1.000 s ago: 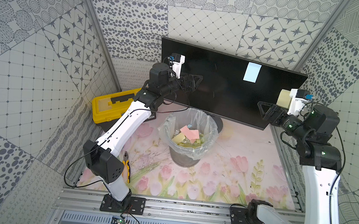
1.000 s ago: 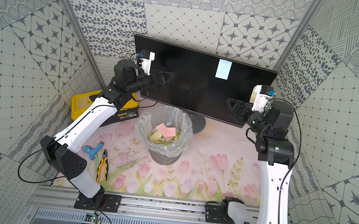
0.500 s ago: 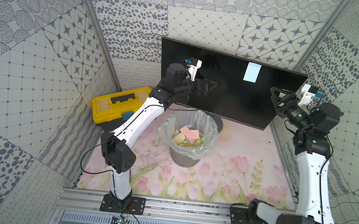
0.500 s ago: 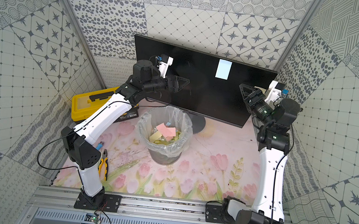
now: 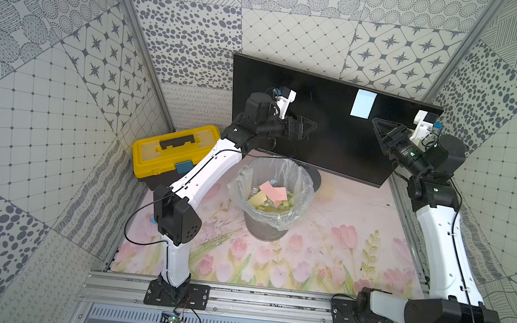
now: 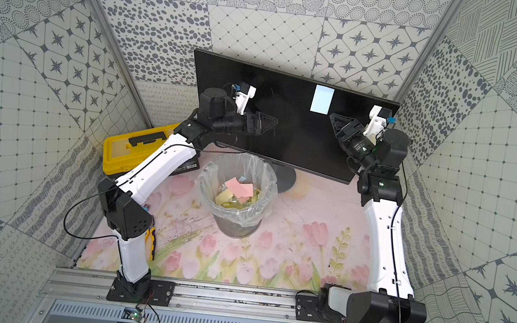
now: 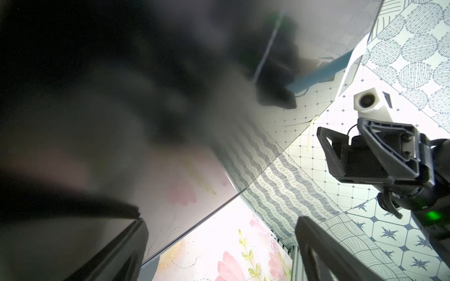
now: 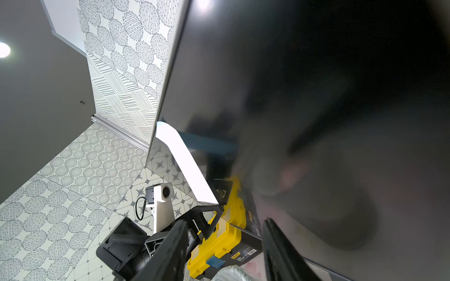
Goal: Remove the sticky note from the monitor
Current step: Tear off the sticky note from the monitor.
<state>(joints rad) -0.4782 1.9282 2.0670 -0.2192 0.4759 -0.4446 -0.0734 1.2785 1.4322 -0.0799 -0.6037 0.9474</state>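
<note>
The monitor (image 5: 327, 150) is glossy black; the sticky note (image 5: 363, 103) on it is pale blue. The toolbox (image 5: 156, 158) is bright yellow with a black handle. The bin (image 5: 263, 230) is dark grey under a clear liner, with pink and pale yellow papers (image 5: 272, 190) inside. The table (image 5: 340, 243) shows pink tulips and green leaves. The walls (image 5: 46, 81) are white tiles printed with grey dots, stars and lines.
</note>
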